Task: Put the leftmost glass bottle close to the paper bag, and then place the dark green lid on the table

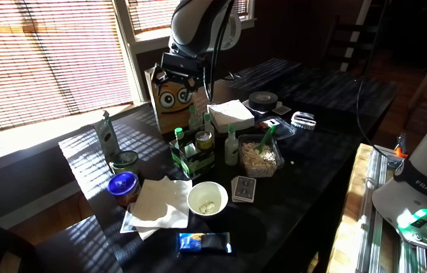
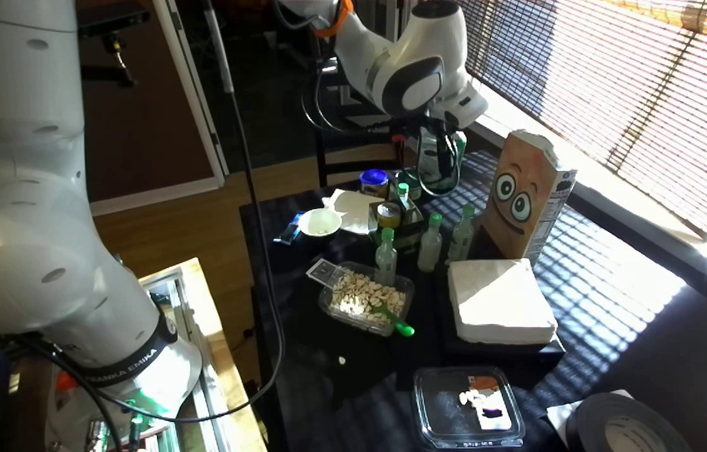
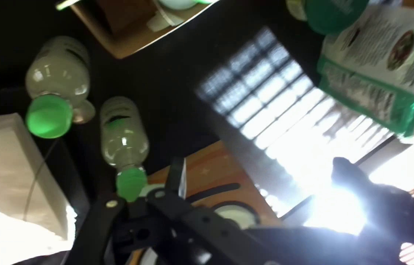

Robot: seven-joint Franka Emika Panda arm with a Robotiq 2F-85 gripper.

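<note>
The paper bag [image 1: 173,113], with its cartoon face, stands upright near the window; it also shows in an exterior view [image 2: 517,194] and the wrist view [image 3: 207,173]. Several pale glass bottles with green caps stand upright; which is the leftmost glass bottle I cannot tell. One glass bottle [image 2: 461,235] is close beside the bag and shows in the wrist view [image 3: 124,136]. A dark green lid [image 3: 334,14] sits on a can by a white pouch. My gripper [image 1: 173,89] is open and empty, in front of the bag's upper part. The table [image 1: 153,151] is glossy black.
A carrier [image 1: 198,163] holds a can and a bottle. Another bottle [image 1: 231,149] stands beside a snack tub [image 1: 259,163] with a green spoon. A white napkin stack [image 2: 498,301] is near the bag. A white pouch [image 1: 106,136], blue-lidded can [image 1: 122,184] and bowl [image 1: 208,193] stand nearby.
</note>
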